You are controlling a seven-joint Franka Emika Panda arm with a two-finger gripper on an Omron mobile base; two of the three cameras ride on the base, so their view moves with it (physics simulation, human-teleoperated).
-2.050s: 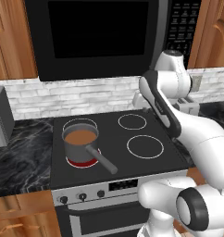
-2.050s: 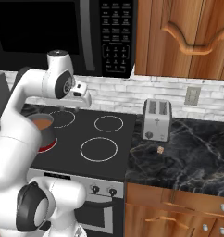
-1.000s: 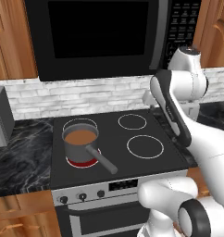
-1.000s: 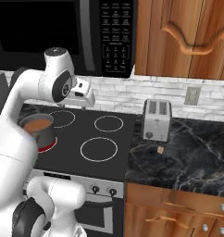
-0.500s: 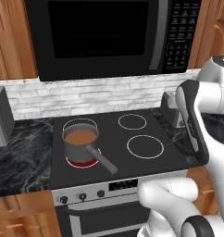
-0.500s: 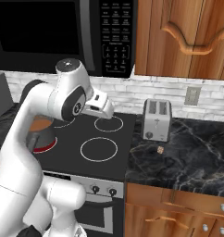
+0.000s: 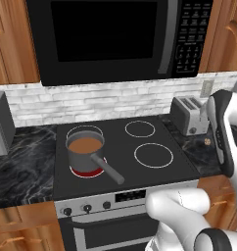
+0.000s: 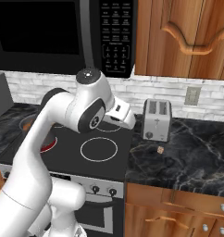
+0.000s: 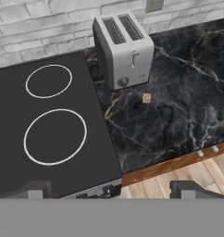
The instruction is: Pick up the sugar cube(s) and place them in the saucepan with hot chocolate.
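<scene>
Now I'm swinging the arm right, gripper (image 9: 109, 189) fingers spread, toward the sugar cube (image 9: 146, 97) lying on the black counter, before the toaster (image 9: 123, 48).

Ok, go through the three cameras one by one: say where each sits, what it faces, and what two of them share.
Left base view: behind the arm on its left, looking forward and down at the stove, the saucepan of hot chocolate and the toaster; white arm at right.
Right base view: behind on its right, facing the stove, toaster and black counter; arm crosses the left.
Hand view: on the hand, looking down at toaster and sugar cube; fingers at the bottom.
All three share toaster, cube and right-hand burners.
</scene>
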